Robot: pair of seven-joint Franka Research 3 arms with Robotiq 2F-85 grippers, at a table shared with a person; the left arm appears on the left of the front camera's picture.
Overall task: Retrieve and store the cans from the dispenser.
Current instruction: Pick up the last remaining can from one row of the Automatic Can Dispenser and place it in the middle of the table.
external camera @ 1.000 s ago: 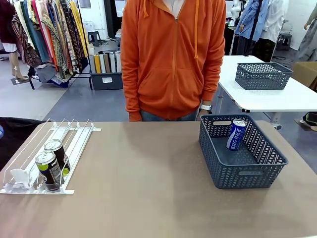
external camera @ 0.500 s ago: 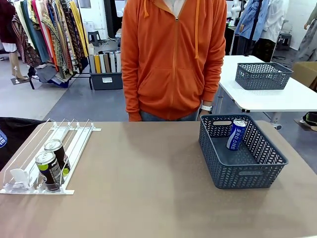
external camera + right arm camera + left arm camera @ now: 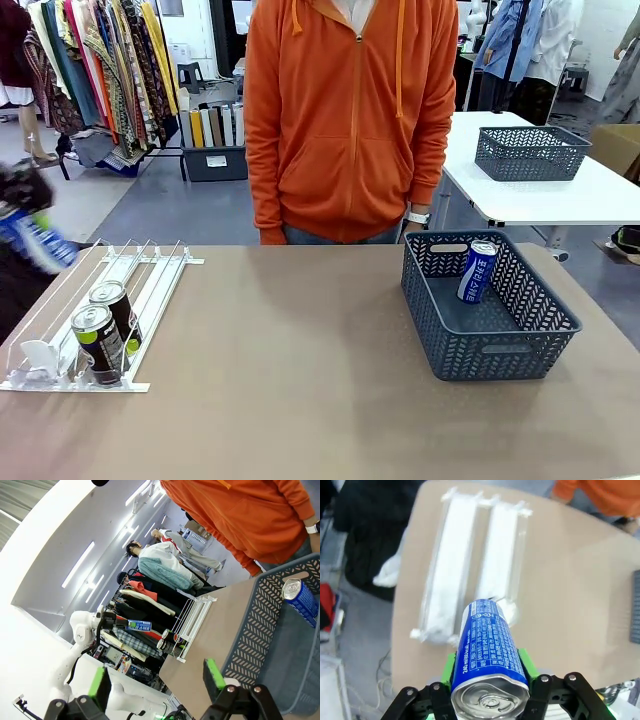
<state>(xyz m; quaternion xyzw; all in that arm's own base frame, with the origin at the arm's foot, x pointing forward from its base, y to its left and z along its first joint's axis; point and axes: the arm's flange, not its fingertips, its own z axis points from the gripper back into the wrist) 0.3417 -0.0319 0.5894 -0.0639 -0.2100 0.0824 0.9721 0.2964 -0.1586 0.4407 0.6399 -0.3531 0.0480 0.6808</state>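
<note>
My left gripper (image 3: 489, 664) is shut on a blue-and-white can (image 3: 489, 652), green pads (image 3: 451, 664) pressing both sides, high above the white dispenser (image 3: 470, 565). In the front view this gripper (image 3: 28, 222) is a blur at the far left with the blue can (image 3: 40, 243) in it, above the dispenser (image 3: 150, 290). Two dark cans (image 3: 97, 343) (image 3: 116, 306) stand in one dispenser lane near its front end. Another blue can (image 3: 477, 271) leans inside the grey basket (image 3: 500, 350). My right gripper (image 3: 156, 680) stands open and holds nothing, off to the side of the basket (image 3: 250, 635).
A person in an orange hoodie (image 3: 350, 120) stands at the far edge of the table, hands down. A second grey basket (image 3: 530, 152) sits on a white table behind. The tan tabletop (image 3: 290, 370) between dispenser and basket is bare.
The left gripper with the blue can has swung rightward into the front view from beyond the left edge. The dark cans, the basket and the person have stayed put.
</note>
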